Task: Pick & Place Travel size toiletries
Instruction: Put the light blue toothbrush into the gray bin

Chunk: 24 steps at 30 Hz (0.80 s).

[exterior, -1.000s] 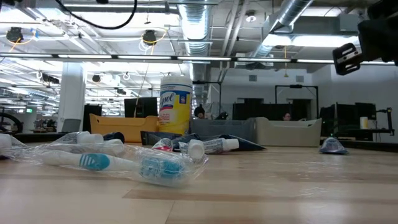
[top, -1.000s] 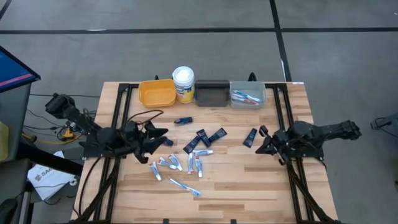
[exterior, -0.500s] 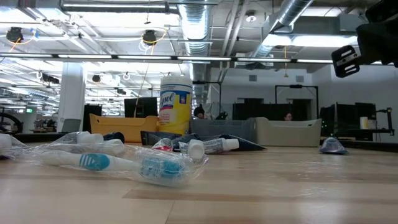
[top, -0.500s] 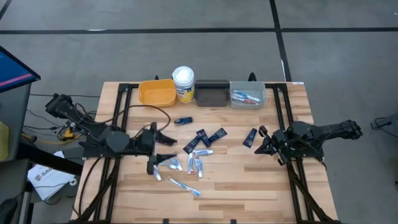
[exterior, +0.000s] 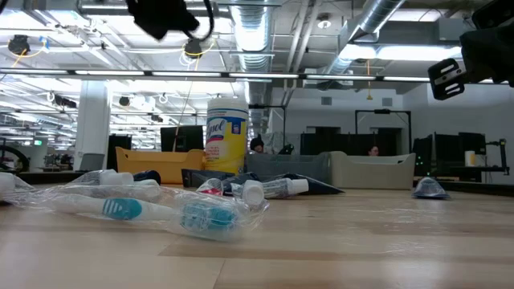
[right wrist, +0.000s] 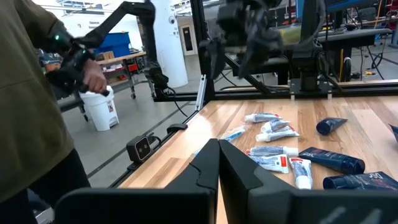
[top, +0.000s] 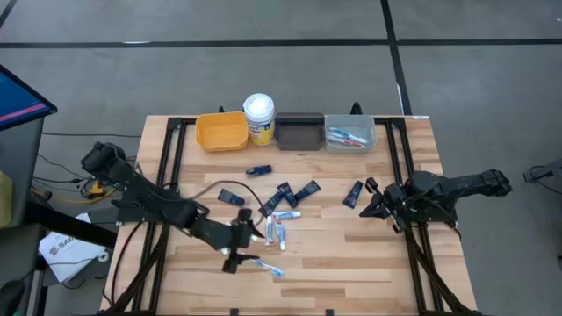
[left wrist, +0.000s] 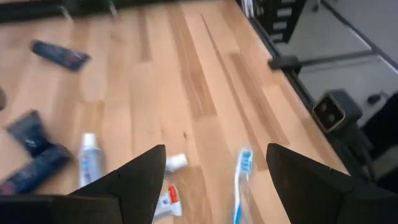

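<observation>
The toiletries lie loose on the middle of the wooden table: navy tubes (top: 294,191), white tubes (top: 272,230) and a toothbrush (top: 262,263). My left gripper (top: 235,244) hangs open above the white tubes. In its wrist view the gripper (left wrist: 216,150) has the toothbrush (left wrist: 242,185) and a white tube (left wrist: 169,163) below its spread fingers, touching neither. My right gripper (top: 369,200) waits shut at the table's right, beside one navy tube (top: 353,193). Its wrist view shows the shut gripper (right wrist: 219,148) looking level across the items (right wrist: 273,149).
Along the far edge stand a yellow bin (top: 221,130), a white-lidded yellow tub (top: 259,115), a dark bin (top: 299,132) and a grey bin (top: 349,134) with a few items in it. A person (right wrist: 31,112) stands beyond the table's near edge. Bare wood lies toward the near edge.
My left gripper has swung from the table's left toward the near edge and the middle, ending over the white tubes and toothbrush, and now shows at the top of the low view. A navy tube shows on the table where it stood before. My right arm has kept still.
</observation>
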Motion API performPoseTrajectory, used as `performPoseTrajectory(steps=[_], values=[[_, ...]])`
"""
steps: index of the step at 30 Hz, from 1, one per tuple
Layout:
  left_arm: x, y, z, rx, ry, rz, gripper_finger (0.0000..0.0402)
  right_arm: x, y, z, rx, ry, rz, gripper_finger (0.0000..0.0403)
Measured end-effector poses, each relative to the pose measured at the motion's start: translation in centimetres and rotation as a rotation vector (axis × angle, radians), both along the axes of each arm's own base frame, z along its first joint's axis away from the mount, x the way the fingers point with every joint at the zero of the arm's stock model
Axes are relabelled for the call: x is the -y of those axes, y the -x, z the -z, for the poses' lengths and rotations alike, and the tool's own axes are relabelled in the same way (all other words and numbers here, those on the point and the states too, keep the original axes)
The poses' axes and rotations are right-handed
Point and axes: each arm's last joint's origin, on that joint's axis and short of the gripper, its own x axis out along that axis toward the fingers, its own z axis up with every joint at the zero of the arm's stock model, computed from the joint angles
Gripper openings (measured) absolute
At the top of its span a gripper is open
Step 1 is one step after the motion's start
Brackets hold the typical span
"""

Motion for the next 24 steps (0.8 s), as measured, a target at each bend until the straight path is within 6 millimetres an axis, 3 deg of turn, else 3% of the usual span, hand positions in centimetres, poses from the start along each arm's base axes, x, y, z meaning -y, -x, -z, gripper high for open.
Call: performPoseTrajectory(steps=[9,18,24], values=[[2.1,-2.3,5.2,-0.081,0.021,0.096,0.0271,0.0,0.0,0.0,0.000,0.000,0.000,0.0000],[3.2,-2.6,8.9,-0.172,-0.023,0.122,0.0270,0.0,0.0,0.0,0.000,0.000,0.000,0.0000],[3.5,-2.6,10.4,-0.211,-0.046,0.129,0.0262,0.0,0.0,0.0,-0.001,0.000,0.000,0.0000]])
